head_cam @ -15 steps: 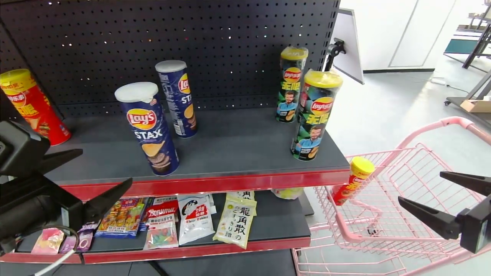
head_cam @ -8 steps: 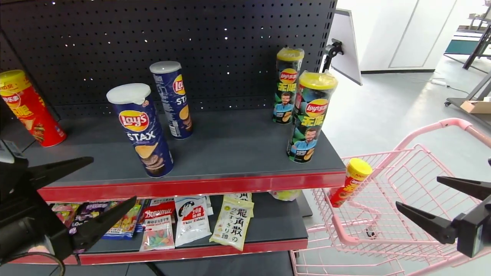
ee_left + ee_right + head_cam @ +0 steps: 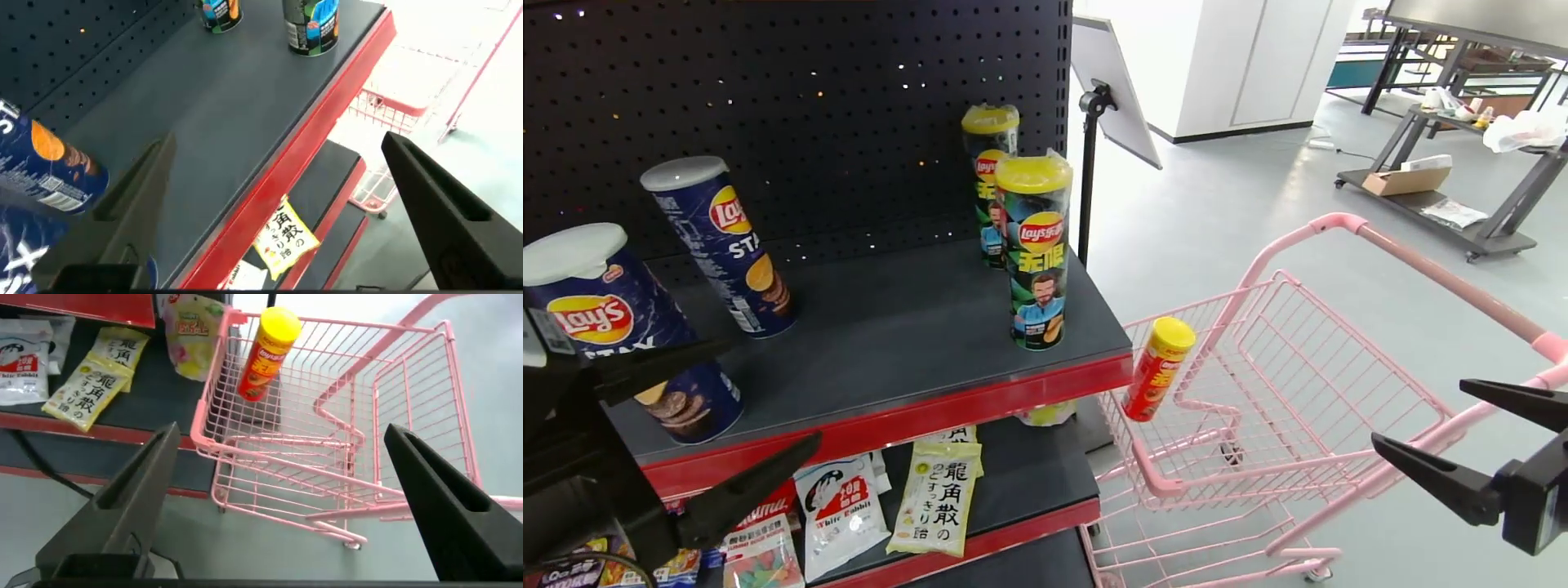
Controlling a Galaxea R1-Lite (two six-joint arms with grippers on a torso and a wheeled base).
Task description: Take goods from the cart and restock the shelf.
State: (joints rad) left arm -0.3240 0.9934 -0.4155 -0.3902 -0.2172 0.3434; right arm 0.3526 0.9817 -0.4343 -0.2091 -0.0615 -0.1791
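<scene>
right end effector (image 3: 1421, 412) hangs wide open and empty beside the pink cart (image 3: 1339, 224); left end effector (image 3: 772, 394), also open and empty, sits by the front edge of the shelf (image 3: 890, 327). one chip can (image 3: 1158, 369) stands tilted in the cart's corner nearest the shelf, seemingly propped on the wire. it is likely light, stiff yet crushable, smooth and apt to roll, so grip it gently around mid-body. red tube, yellow lid.

We see a yellow-lidded red can (image 3: 263, 359) leaning inside the pink cart (image 3: 368, 328) — our right gripper (image 3: 281, 431) spread wide, empty.
</scene>
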